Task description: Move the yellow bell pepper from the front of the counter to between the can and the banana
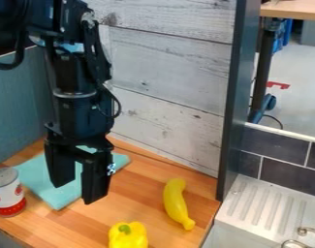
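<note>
The black gripper [74, 193] hangs down at the left of the view, its two fingers apart with nothing between them. Behind and below it lies a folded teal cloth [35, 177] on the wooden counter, partly hidden by the fingers. A white and red can [8, 193] stands upright left of the gripper, at the cloth's left edge. To the right a yellow banana [175, 202] lies on the wood. A yellow bell pepper [128, 236] with a green stem is at the bottom edge, below and right of the gripper.
The wooden counter [143, 179] ends at a dark upright post [236, 101] on the right. Past it are a white ribbed drainboard [260, 206] and a metal faucet part [308, 232]. A whitewashed plank wall [169, 72] rises behind, and a teal panel [17, 106] stands at the left.
</note>
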You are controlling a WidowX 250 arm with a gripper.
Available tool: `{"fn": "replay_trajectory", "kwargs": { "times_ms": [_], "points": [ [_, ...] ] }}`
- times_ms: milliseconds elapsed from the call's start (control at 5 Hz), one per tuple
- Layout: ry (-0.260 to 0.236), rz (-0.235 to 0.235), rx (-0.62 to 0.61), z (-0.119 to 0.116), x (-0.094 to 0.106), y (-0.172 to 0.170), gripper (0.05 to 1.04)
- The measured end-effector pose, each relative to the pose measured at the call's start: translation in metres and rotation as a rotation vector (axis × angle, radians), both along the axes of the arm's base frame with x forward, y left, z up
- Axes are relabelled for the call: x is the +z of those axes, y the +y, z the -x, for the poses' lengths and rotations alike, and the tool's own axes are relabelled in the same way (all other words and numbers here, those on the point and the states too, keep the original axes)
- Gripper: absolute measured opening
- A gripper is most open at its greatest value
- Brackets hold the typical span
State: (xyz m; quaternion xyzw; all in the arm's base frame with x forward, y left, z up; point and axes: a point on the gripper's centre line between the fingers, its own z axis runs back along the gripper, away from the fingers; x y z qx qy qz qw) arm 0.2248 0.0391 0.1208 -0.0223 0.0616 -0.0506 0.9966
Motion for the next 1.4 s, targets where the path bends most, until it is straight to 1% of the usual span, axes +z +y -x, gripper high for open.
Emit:
{"fn": "replay_trajectory", "kwargs": {
  "times_ms": [200,600,800,1000,1200,1400],
  "points": [
    [0.021,0.002,0.001,0.002,-0.005,0.0,1.001],
    [0.018,-0.021,-0.083,-0.004,-0.01,-0.034,1.001],
    [0.047,-0.019,-0.101,-0.01,-0.026,-0.041,1.001],
    [0.092,-0.024,-0.11,-0.015,-0.044,-0.04,1.001],
    [0.12,-0.029,-0.118,-0.022,-0.053,-0.039,1.001],
    [0.126,-0.038,-0.102,-0.022,-0.054,-0.038,0.961]
  ]
}}
